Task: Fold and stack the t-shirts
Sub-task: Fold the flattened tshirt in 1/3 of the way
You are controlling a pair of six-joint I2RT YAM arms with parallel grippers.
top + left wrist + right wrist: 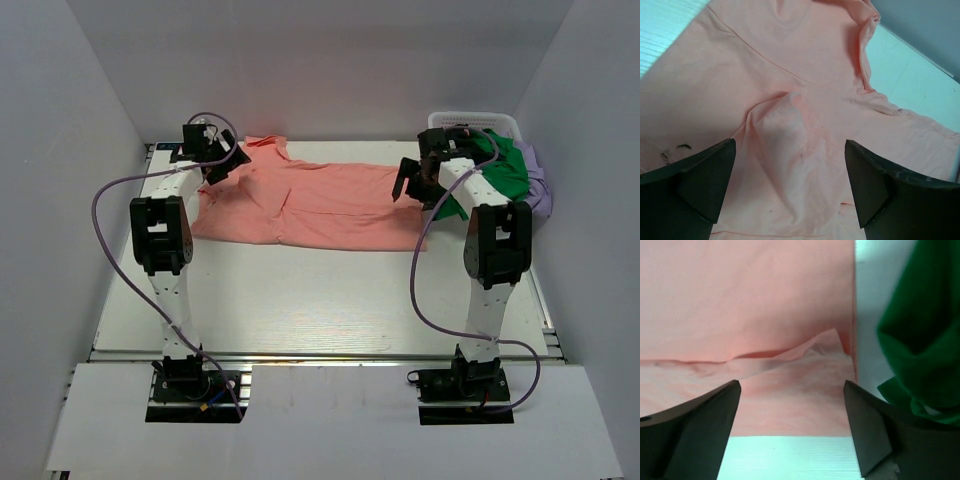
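Note:
A salmon-pink t-shirt (320,205) lies spread across the back of the white table. My left gripper (222,165) hovers open over its left end, above a raised wrinkle of the pink cloth (790,145). My right gripper (415,182) hovers open over its right end, above the shirt's edge (800,390), where one layer is lifted into a small peak. A bright green t-shirt (495,170) hangs out of the basket beside the right arm and shows at the right of the right wrist view (925,330). A lilac shirt (538,185) lies beside it.
A white lattice basket (480,122) stands at the back right corner. White walls close in the table on the left, back and right. Bare table surface (320,300) lies in front of the pink shirt. Cables loop beside both arms.

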